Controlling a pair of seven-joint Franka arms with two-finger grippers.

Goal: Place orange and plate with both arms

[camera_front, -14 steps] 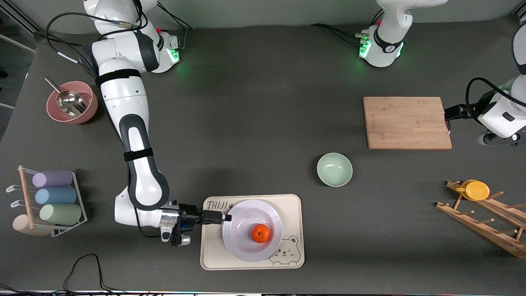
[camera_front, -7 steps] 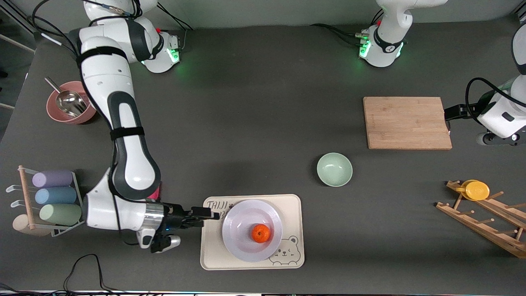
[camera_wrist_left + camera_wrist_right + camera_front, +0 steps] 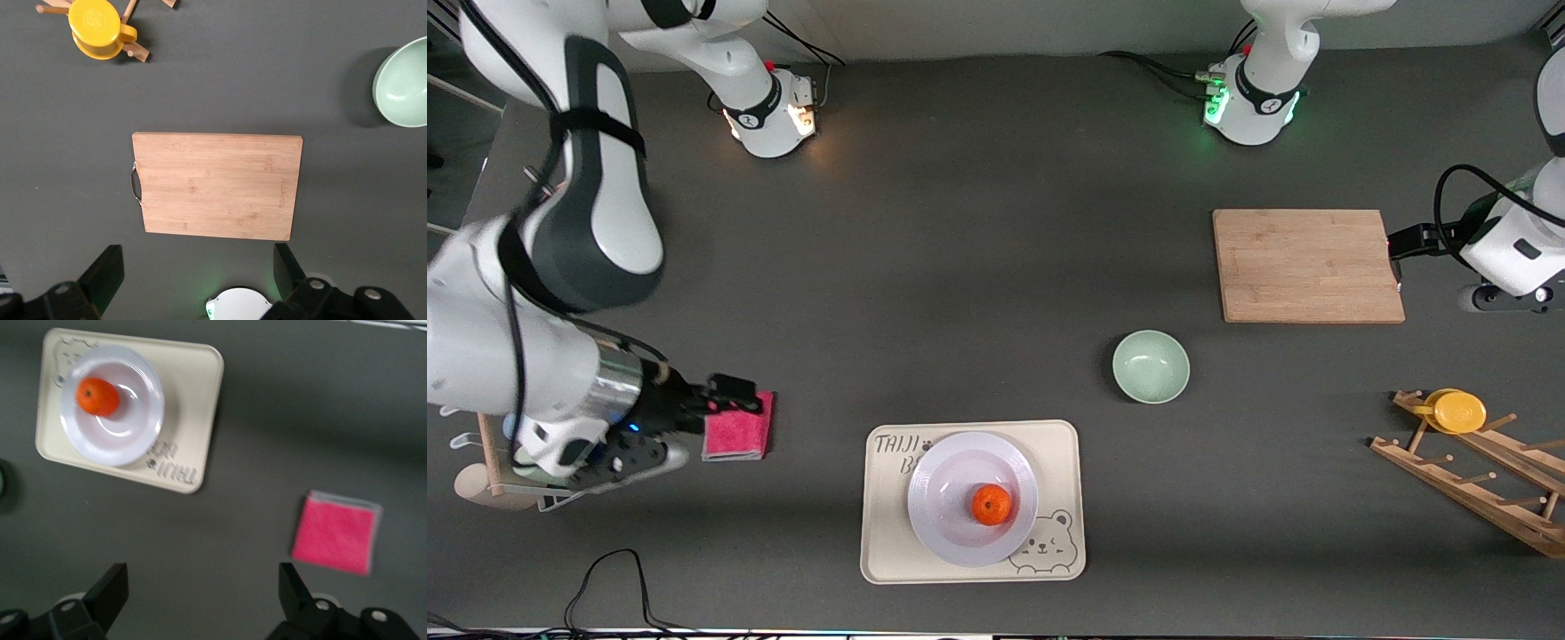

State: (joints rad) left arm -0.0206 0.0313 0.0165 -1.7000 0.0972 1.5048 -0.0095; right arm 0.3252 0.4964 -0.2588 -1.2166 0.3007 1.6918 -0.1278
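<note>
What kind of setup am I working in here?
Likely a lab tabletop staged as a kitchen: two arm bases bolted to a dark table, with a wooden cutting board, a cup rack and the plate on a bear-print tray.

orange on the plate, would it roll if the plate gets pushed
Probably: the orange is round and sits loose in the glossy plate. The raised rim would likely keep it in, and it looks light.

Bright orange fruit point(image 3: 991, 505) on glossy white plate point(image 3: 947, 524), beige tray point(image 3: 889, 551) — bear print and lettering, pale green bowl point(image 3: 1151, 366), pink cloth point(image 3: 738, 431), light wooden board point(image 3: 1307, 265), yellow cup point(image 3: 1458, 412), dark grey table point(image 3: 978, 267)
</note>
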